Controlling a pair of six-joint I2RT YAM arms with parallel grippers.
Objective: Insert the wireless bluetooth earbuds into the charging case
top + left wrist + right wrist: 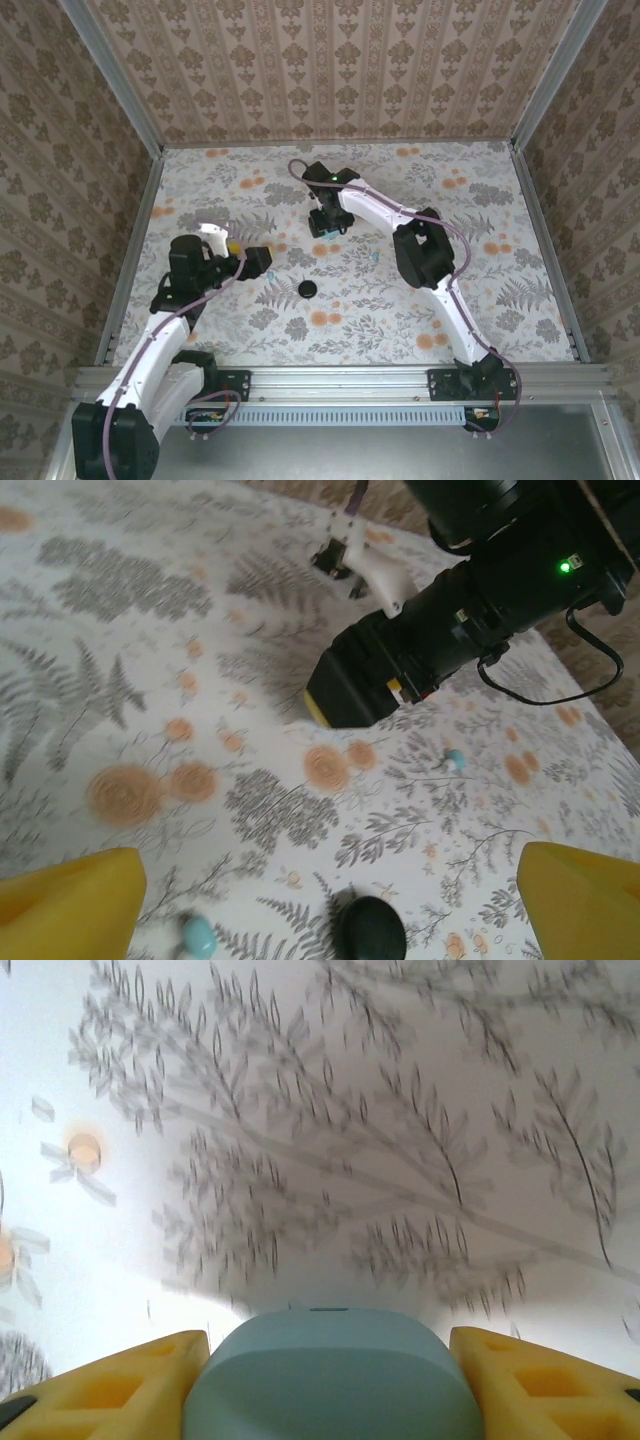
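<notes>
Two turquoise earbuds (198, 937) loose on the table (150, 680), one beside a black round bit (370, 928) | my left gripper (325, 895) hovers over that pair, jaws wide, ready to pick | right gripper (330, 1350) clamped on the charging case (330, 1395), moving it for loading, I reckon

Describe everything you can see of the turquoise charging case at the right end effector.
The turquoise charging case looks like smooth, matte, pale blue-green plastic with rounded corners. It sits squarely between the right end effector's yellow fingers, which touch both its sides. Whether it rests on the floral table is unclear.
</notes>
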